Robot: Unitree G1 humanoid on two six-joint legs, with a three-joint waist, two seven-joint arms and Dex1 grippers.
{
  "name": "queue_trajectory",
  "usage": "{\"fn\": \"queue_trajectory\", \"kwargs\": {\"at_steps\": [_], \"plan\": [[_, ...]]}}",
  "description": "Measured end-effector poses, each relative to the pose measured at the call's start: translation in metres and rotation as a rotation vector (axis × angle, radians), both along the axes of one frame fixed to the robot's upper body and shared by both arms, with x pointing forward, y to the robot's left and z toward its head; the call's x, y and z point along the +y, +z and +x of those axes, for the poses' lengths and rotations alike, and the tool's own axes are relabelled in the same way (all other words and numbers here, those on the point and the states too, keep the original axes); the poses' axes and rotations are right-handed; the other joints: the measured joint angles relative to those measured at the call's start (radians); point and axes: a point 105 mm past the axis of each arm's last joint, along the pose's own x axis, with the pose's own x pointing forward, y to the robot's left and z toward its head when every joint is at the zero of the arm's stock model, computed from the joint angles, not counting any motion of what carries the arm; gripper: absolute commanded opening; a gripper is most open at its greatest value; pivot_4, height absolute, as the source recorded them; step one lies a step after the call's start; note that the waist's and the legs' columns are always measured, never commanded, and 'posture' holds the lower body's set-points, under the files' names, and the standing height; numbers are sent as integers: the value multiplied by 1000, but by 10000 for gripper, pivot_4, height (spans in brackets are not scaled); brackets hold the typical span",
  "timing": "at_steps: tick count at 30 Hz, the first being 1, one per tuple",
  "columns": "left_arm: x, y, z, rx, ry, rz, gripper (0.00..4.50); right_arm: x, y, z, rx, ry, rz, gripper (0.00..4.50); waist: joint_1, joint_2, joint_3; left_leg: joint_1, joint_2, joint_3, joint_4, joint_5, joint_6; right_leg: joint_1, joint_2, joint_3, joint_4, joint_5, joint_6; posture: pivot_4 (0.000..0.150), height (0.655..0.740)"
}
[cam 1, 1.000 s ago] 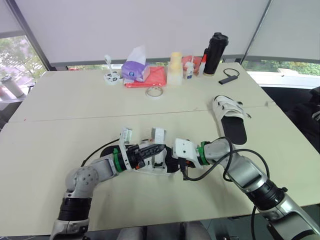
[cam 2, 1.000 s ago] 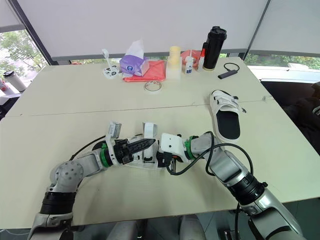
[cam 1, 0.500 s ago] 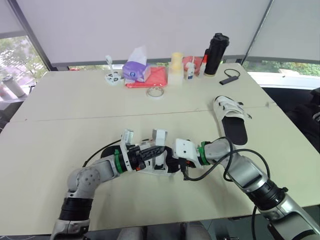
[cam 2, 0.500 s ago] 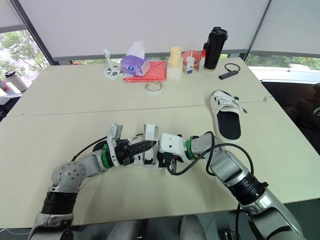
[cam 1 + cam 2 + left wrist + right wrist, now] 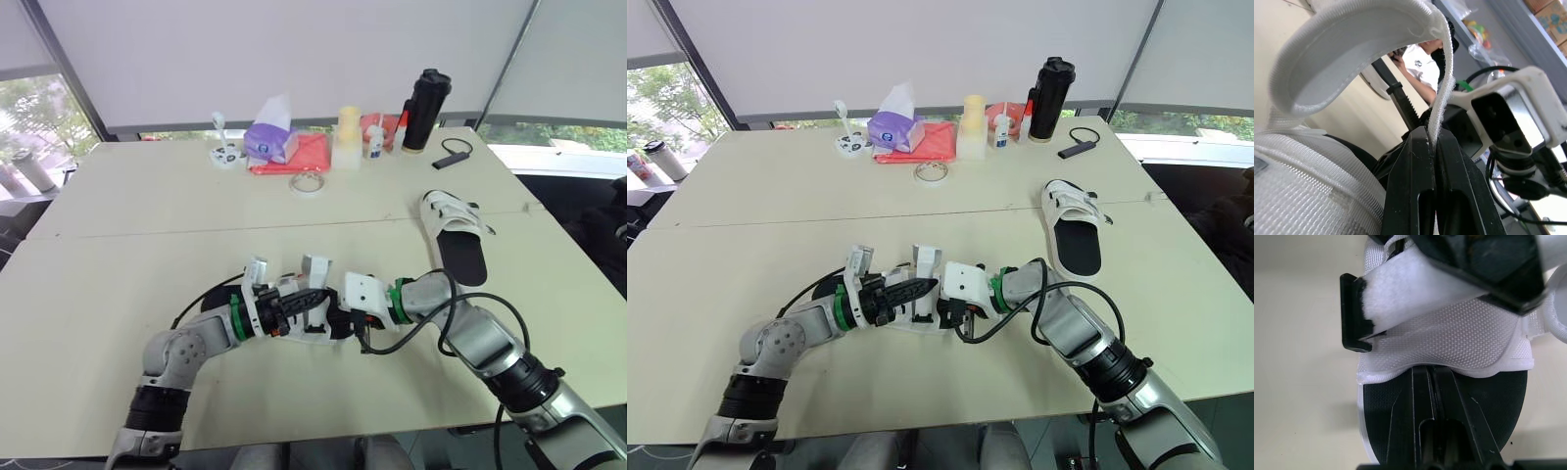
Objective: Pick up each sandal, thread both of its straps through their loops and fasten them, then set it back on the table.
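Working sandal [image 5: 1449, 333] sits near the tabletop's [image 5: 774, 215] front edge, about mid-width, sole down, between both grippers. Left gripper [image 5: 1431, 134] is clamped on a white strap [image 5: 1352, 44], which arches up over the upper. Strap end reaches the black loop [image 5: 1354, 313]; can't tell if it's through. Right gripper [image 5: 1431, 368] has its fingers pressed together, tips at the edge of the white upper above the black footbed. Second sandal [image 5: 1073, 230] lies near the right edge, well apart. Far edge: tissue pack [image 5: 893, 125], red cloth [image 5: 921, 140], tape roll [image 5: 931, 173], black bottle [image 5: 1046, 86].
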Motion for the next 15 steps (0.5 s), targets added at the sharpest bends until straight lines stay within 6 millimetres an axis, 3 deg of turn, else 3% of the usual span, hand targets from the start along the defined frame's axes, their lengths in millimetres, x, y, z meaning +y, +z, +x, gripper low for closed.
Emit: {"fn": "queue_trajectory", "kwargs": {"at_steps": [15], "plan": [[3,-19,-13,-202,-96,162,355,1,0,-1,2,2,0,0,-5,1,0,0,1,1,-2,-1,1,-1,-3,0,-2,0,0,1500,7400]]}}
